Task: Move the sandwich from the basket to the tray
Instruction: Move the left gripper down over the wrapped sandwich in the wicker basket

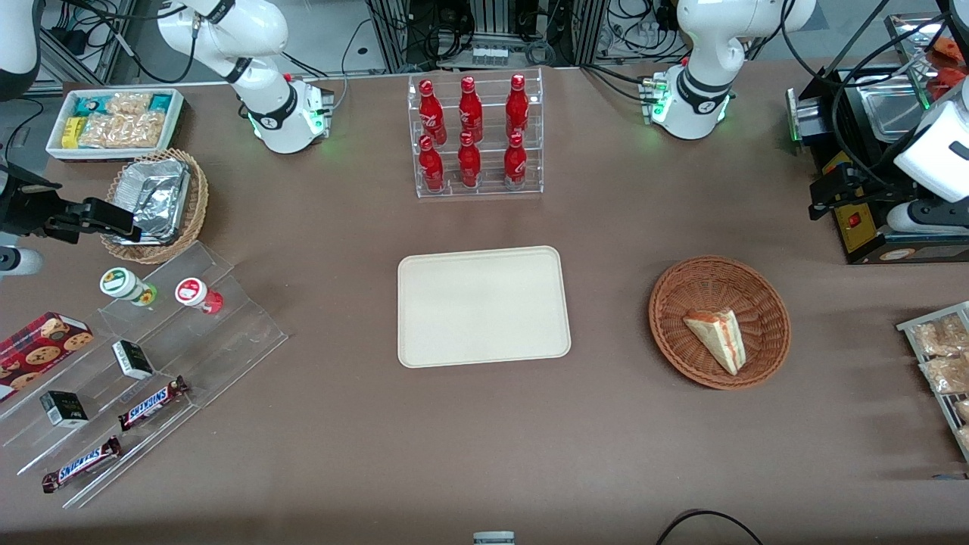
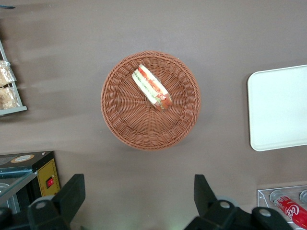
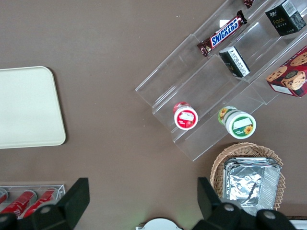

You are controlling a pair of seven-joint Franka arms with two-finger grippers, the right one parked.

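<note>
The sandwich (image 1: pixel 719 339) is a white bread wedge with red and green filling; it lies in the round reddish-brown wicker basket (image 1: pixel 681 291), toward the working arm's end of the table. The cream tray (image 1: pixel 483 306) lies flat and bare at the table's middle, beside the basket. My left gripper (image 1: pixel 831 194) hangs high, farther from the front camera than the basket, near a black machine. In the left wrist view the gripper (image 2: pixel 138 178) is open and holds nothing, well above the table, with the sandwich (image 2: pixel 152 87), basket (image 2: pixel 124 120) and tray (image 2: pixel 280 108) below it.
A clear rack of red bottles (image 1: pixel 477 136) stands farther back than the tray. A black machine (image 1: pixel 870 204) and a rack of snack packets (image 1: pixel 942 363) flank the basket. Clear stepped shelves (image 1: pixel 151 356), a foil-filled light basket (image 1: pixel 155 200) and a white bin (image 1: pixel 117 121) sit toward the parked arm's end.
</note>
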